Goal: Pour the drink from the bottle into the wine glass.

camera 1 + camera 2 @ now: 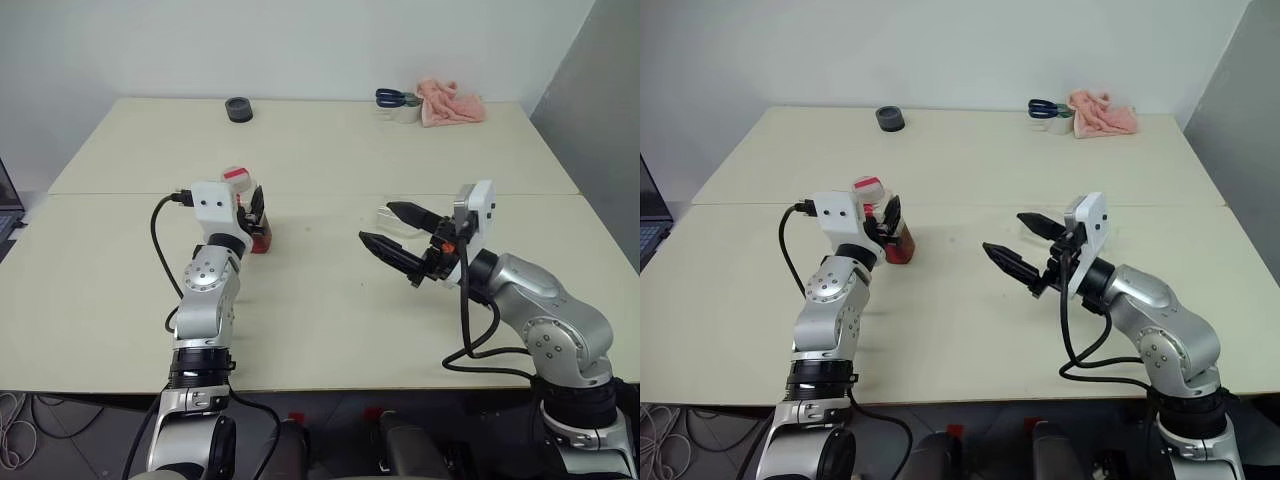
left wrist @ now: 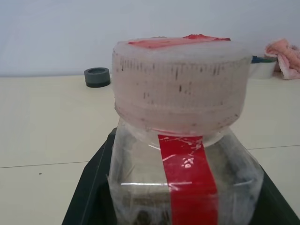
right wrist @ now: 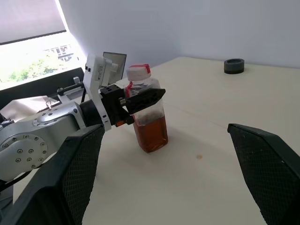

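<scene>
I am pinching the bottle (image 3: 149, 123) in my left jaws (image 1: 887, 224); it is standing on the table (image 1: 320, 330) with the drink (image 3: 151, 133) filling its lower part. The cap (image 3: 139, 71) is looking as if it is still on, so tipping now would be pouring nothing. My grip is sitting high on smooth plastic, so the bottle may be slipping or twisting when lifted. My right jaws (image 1: 398, 243) are hanging spread, right in front of the wine glass (image 1: 392, 221), which could be getting knocked. A black ring (image 1: 238, 109), scissors (image 1: 396, 97) and pink cloth (image 1: 452, 102) are lying far off.

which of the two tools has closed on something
The left tool: its black fingers clamp the bottle just above the amber drink. The right tool hangs over the table with its fingers spread apart, holding nothing.
</scene>
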{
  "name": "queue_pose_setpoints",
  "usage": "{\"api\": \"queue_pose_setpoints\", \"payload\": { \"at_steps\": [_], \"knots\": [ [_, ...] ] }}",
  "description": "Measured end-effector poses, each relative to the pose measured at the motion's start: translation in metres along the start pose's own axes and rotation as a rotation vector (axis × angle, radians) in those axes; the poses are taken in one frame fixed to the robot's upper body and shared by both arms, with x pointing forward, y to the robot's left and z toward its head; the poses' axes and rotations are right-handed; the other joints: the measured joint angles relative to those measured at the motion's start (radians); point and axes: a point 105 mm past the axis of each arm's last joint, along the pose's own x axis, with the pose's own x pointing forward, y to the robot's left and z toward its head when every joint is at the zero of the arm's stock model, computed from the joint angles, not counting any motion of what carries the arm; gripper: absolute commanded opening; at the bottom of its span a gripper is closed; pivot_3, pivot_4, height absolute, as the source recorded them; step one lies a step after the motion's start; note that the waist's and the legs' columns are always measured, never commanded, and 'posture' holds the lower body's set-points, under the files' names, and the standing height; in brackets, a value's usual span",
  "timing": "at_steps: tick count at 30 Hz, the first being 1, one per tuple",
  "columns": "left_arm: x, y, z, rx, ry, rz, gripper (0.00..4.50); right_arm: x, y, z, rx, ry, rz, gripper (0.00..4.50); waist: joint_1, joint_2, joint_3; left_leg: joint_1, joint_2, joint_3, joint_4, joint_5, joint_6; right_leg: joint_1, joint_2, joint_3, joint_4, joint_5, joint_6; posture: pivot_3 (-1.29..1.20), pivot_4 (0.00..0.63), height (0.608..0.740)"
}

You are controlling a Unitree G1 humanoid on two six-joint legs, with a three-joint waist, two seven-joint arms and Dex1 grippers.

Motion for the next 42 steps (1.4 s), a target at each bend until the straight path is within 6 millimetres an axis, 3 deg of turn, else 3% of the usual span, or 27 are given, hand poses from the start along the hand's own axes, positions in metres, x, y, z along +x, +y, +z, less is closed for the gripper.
{"api": "queue_pose_setpoints", "payload": {
  "at_steps": [5,13,20,28,39,42],
  "knots": [
    [0.002,-0.013,0.001,0.032,0.009,-0.08,1.85,0.006,-0.008,0.006,-0.041,-0.004,-0.041,4.5,0.0,0.0,0.0,0.0,0.0,0.0,0.0,0.0,0.0,0.0,0.0,0.0,0.0,0.0,0.0,0.0,0.15,0.74],
    [-0.004,-0.09,0.016,-0.005,-0.039,-0.487,1.85,0.047,-0.009,0.026,-0.038,-0.102,-0.078,4.5,0.0,0.0,0.0,-0.001,0.0,0.0,0.0,0.0,0.0,-0.001,0.0,0.0,0.0,0.0,0.0,0.0,0.15,0.74],
    [-0.013,-0.119,0.031,-0.049,-0.071,-0.639,1.85,0.051,-0.009,0.024,-0.036,-0.105,-0.084,4.5,0.0,0.0,0.0,-0.002,0.0,0.0,0.0,0.0,0.0,-0.002,-0.001,0.0,0.0,0.0,0.0,0.0,0.15,0.74],
    [-0.026,-0.134,0.028,-0.058,-0.045,-0.731,1.85,0.052,-0.009,0.014,-0.041,-0.08,-0.085,4.5,-0.002,0.001,0.0,-0.001,0.0,0.0,0.0,0.0,0.0,-0.002,0.0,0.0,0.001,0.0,0.0,0.0,0.15,0.74],
    [-0.033,-0.14,0.027,-0.044,-0.032,-0.77,1.85,0.056,0.0,0.01,-0.071,-0.059,-0.035,4.5,-0.002,0.001,0.0,-0.001,0.0,0.0,0.0,0.0,0.0,-0.002,0.0,0.0,0.001,0.0,0.0,0.0,0.15,0.74],
    [-0.033,-0.14,0.026,-0.04,-0.024,-0.774,1.85,0.056,0.0,0.009,-0.072,-0.054,-0.026,3.54,-0.002,0.001,0.0,-0.001,0.0,0.0,0.0,0.0,0.0,-0.002,0.0,0.0,0.001,0.0,0.0,0.0,0.15,0.74]
  ]
}}
